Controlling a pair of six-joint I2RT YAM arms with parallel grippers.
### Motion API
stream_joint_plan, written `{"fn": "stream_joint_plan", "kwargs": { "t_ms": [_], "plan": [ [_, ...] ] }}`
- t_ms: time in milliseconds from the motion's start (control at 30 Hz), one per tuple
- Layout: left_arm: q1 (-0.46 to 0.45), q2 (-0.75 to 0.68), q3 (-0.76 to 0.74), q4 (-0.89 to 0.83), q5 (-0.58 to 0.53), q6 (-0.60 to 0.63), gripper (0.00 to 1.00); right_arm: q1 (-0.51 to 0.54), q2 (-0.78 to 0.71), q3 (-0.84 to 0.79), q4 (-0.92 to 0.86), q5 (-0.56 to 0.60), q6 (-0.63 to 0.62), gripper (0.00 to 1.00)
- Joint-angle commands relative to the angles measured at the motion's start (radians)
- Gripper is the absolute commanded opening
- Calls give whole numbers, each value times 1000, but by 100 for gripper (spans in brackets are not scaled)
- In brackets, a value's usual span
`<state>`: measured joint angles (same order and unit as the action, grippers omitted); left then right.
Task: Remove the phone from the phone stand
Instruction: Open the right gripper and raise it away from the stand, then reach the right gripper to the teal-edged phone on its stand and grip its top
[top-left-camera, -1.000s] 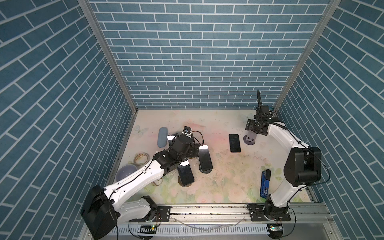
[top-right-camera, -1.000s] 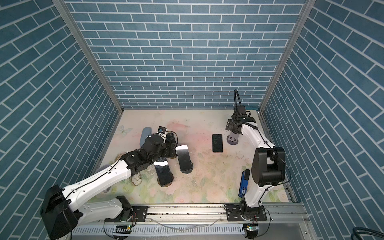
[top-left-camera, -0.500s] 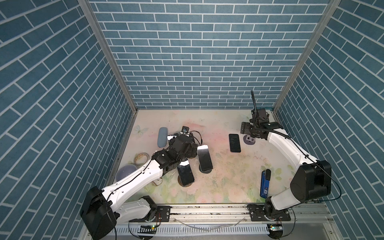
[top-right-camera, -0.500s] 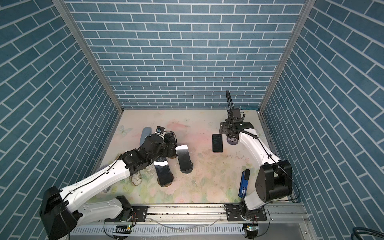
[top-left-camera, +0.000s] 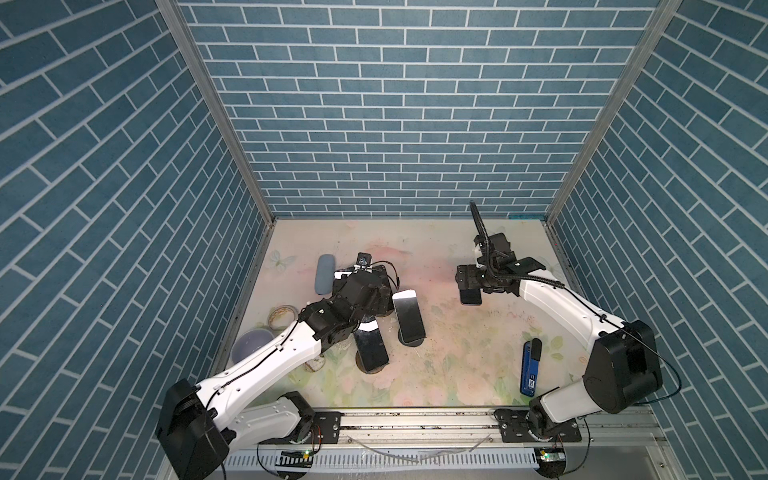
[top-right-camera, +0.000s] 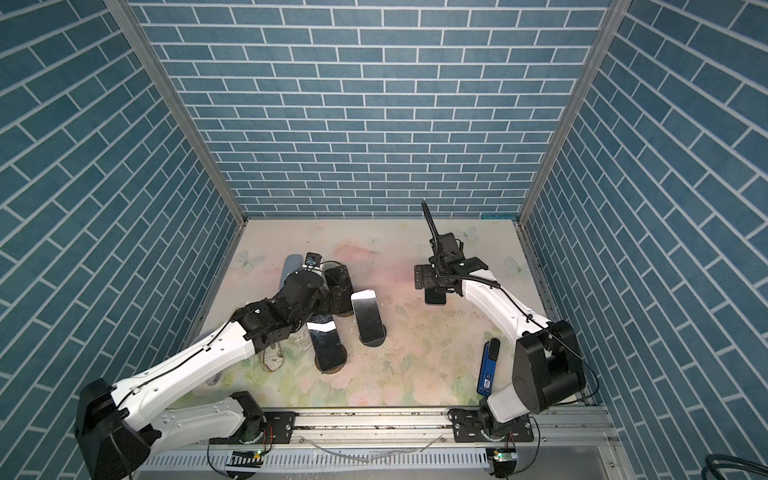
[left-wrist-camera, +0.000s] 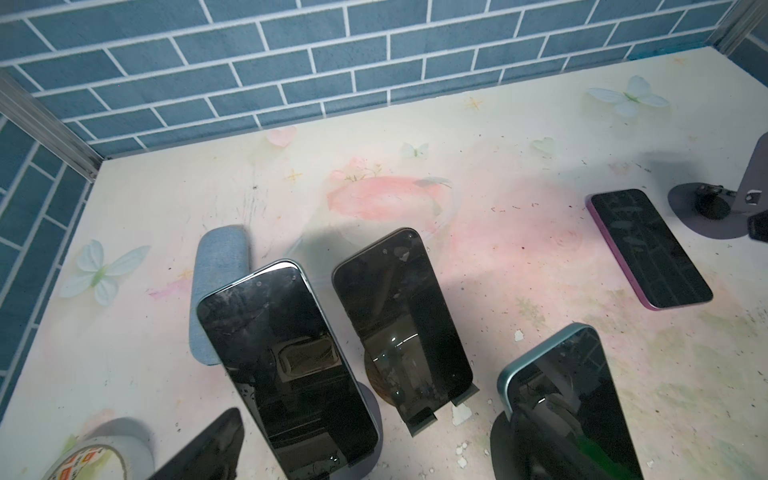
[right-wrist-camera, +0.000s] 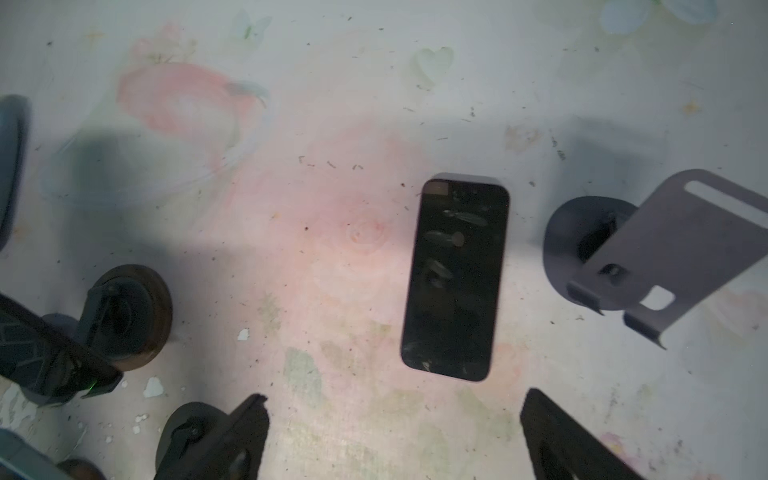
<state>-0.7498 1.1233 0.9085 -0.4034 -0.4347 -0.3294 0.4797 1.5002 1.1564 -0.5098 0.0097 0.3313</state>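
A dark phone (right-wrist-camera: 455, 278) with a purple edge lies flat on the table, also in a top view (top-left-camera: 471, 297). Beside it stands an empty grey phone stand (right-wrist-camera: 648, 257). My right gripper (right-wrist-camera: 395, 436) hovers well above the phone's near end, open, holding nothing, and shows in both top views (top-left-camera: 467, 280) (top-right-camera: 424, 277). Three more phones lean on stands to the left: a teal-edged one (left-wrist-camera: 286, 365), a black one (left-wrist-camera: 401, 320) and another teal-edged one (left-wrist-camera: 573, 399). My left gripper (top-left-camera: 374, 293) hangs open above them, touching none.
A blue-grey glasses case (top-left-camera: 323, 274) lies behind the standing phones. A tape roll (top-left-camera: 282, 316) and a purple bowl (top-left-camera: 251, 347) sit by the left wall. A blue and black device (top-left-camera: 531, 365) lies at the front right.
My right gripper swung left from over the empty stand to over the flat phone, and its jaws opened wider. The left arm barely moved.
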Motion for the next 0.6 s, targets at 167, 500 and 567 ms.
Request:
{"fn": "stream_joint_plan", "kwargs": {
  "t_ms": [167, 500, 567],
  "plan": [
    [-3, -73, -24, -36, -106, 3, 100, 109, -77, -61, 99, -48, 14, 99],
    [3, -152, -61, -56, -152, 15, 100, 237, -59, -32, 119, -43, 73, 97],
    [3, -161, -62, -67, -159, 16, 100, 265, -45, -23, 125, -38, 75, 97]
  ]
}}
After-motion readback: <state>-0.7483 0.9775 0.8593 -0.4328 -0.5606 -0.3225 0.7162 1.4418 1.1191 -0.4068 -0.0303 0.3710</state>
